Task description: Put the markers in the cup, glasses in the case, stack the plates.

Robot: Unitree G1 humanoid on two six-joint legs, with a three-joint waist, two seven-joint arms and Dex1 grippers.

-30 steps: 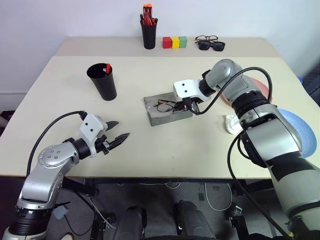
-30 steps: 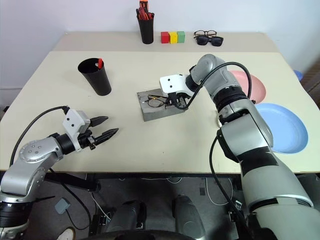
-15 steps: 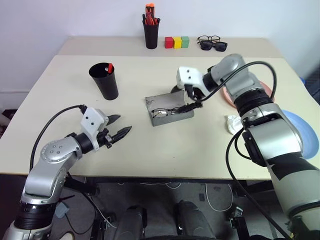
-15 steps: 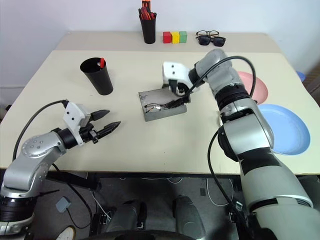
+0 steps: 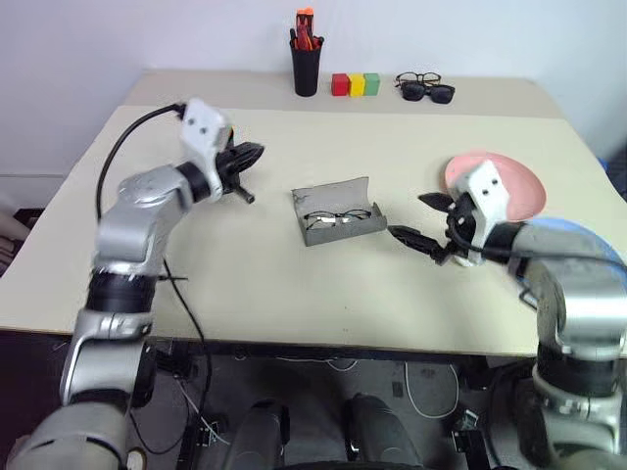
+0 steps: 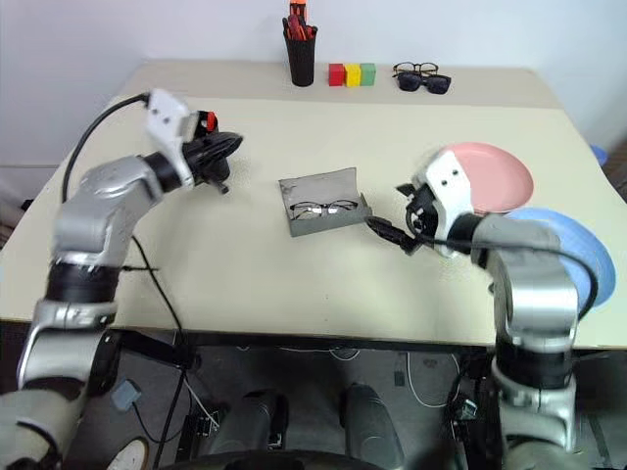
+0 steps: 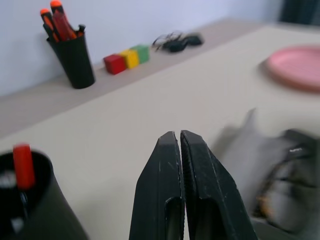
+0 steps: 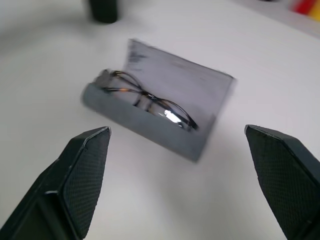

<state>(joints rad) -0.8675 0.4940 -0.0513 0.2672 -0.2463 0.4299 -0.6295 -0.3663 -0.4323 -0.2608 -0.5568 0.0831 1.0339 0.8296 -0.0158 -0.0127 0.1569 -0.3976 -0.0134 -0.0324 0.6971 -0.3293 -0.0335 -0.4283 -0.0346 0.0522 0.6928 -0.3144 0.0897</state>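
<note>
The grey case (image 5: 338, 211) lies open mid-table with the black-framed glasses (image 5: 336, 216) inside; they also appear in the right wrist view (image 8: 150, 97). My right gripper (image 5: 418, 219) hangs open just right of the case, holding nothing. My left gripper (image 7: 179, 136) is shut and empty, raised beside the black cup (image 7: 42, 215), which my left hand mostly hides from the head views. A red-capped marker (image 6: 209, 120) stands in the cup. The pink plate (image 5: 524, 181) sits on the right, and the blue plate (image 6: 588, 245) lies nearer, partly behind my right arm.
Along the back edge stand a black pen holder with red and orange pens (image 5: 306, 61), three coloured blocks (image 5: 353, 84), and dark sunglasses with another pair of glasses (image 5: 427, 88). A black cable runs along my left arm.
My left arm rose and swung forward to the cup, and its gripper shut. My right gripper let go at the case, opened and pulled back to the right. The camera view shifted.
</note>
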